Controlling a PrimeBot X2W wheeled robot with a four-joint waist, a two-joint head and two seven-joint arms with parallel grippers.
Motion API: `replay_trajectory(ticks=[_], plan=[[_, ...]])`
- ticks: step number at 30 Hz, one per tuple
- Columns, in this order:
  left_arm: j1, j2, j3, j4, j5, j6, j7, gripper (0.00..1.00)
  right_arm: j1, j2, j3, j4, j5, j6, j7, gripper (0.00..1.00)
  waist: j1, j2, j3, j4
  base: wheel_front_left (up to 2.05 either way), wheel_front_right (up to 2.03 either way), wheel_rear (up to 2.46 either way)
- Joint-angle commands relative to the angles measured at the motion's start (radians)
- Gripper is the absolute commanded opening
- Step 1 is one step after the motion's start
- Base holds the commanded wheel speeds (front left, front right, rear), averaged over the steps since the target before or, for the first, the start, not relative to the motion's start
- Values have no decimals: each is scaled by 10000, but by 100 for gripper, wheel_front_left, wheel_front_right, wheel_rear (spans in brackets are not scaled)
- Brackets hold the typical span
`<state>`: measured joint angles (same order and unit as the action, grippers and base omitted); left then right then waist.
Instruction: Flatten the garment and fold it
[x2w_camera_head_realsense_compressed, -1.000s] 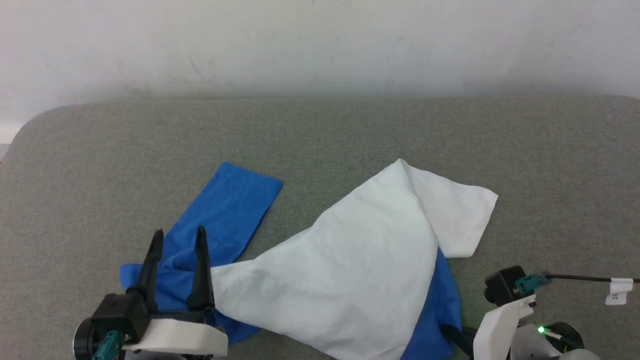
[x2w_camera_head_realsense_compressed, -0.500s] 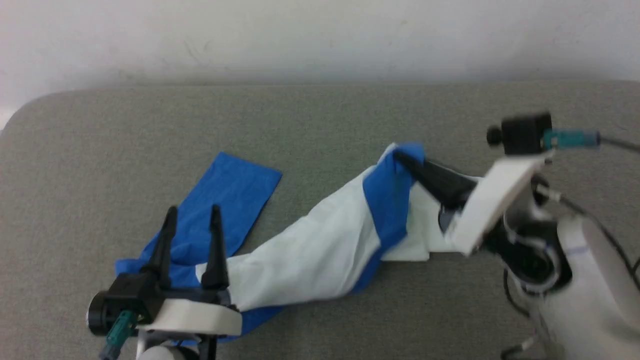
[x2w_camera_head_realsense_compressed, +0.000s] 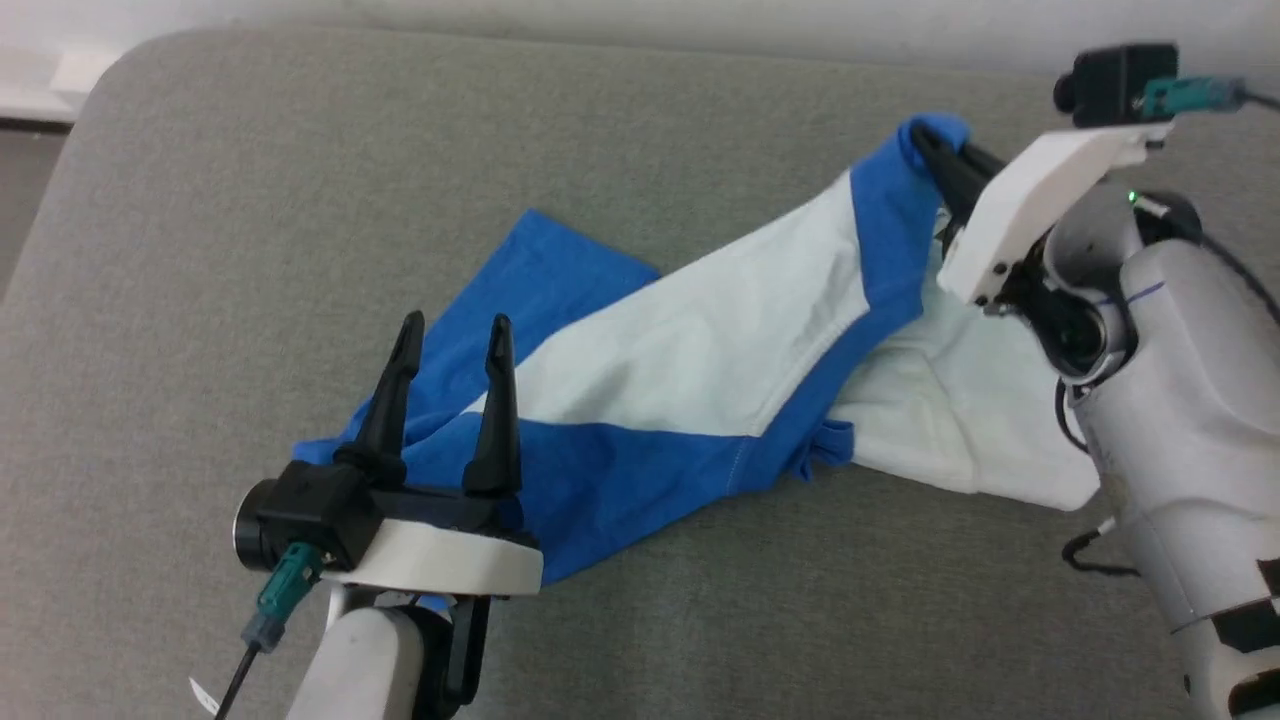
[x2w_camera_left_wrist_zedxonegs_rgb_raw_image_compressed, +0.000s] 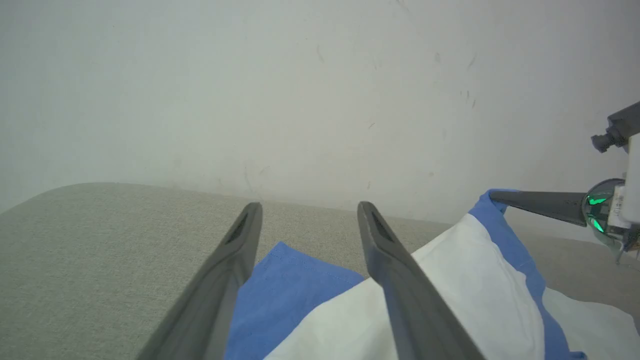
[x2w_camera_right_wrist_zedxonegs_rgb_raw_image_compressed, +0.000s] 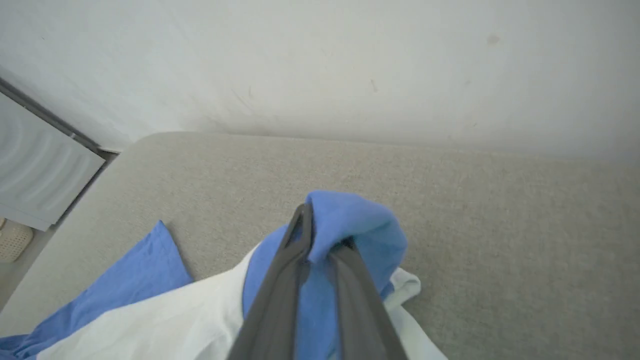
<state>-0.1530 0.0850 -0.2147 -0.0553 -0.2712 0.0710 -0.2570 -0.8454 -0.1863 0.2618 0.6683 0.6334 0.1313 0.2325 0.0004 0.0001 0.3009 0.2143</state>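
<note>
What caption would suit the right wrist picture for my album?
The right gripper pinches a blue fold of the garment, lifted over a grey padded surface.

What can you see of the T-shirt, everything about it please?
The T-shirt is thin, soft fabric, white with royal-blue panels and a blue sleeve. It lies crumpled and twisted, not flat, stretched diagonally across the grey padded surface. The right pincer is shut on a blue edge at its far end, holding that part raised off the surface. The open left pincer is over its near blue end; it does not touch the cloth.
</note>
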Motion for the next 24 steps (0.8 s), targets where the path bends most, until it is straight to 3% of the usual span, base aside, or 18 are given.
replay_trajectory(ticks=[1,2,3,4,9,13,19,24], plan=[[-149,-46,42,32,110,-49,-47,100,-40,14,46,92,-15,-6,-98,44,-4,-1,376,365,0,0,0],[-160,-80,83,57,144,-88,-47,100,-15,-5,173,392,-1,-6,-227,63,-4,-1,392,345,0,0,0],[-166,-110,128,84,175,-125,-47,100,27,-39,341,632,1,-6,-360,89,-4,-1,389,311,0,0,0],[-165,-135,167,121,207,-164,-47,100,84,-103,516,800,-19,-6,-556,100,-4,-1,358,267,0,0,0],[-98,-213,371,235,366,-326,-47,100,531,-495,1175,695,312,-6,-1637,100,-4,-1,81,-25,0,0,0],[100,-237,543,302,497,-411,-47,100,1089,-1159,1753,-18,574,-6,-1684,100,-4,-1,-256,-368,0,0,0],[392,-255,741,317,648,-509,-47,100,2139,-2406,2412,-1139,583,-6,-301,100,-4,-1,-606,-773,0,0,0],[455,-262,814,326,744,-598,-47,100,2902,-2822,2773,-1394,503,-6,1321,100,-4,-1,-629,-961,0,0,0]])
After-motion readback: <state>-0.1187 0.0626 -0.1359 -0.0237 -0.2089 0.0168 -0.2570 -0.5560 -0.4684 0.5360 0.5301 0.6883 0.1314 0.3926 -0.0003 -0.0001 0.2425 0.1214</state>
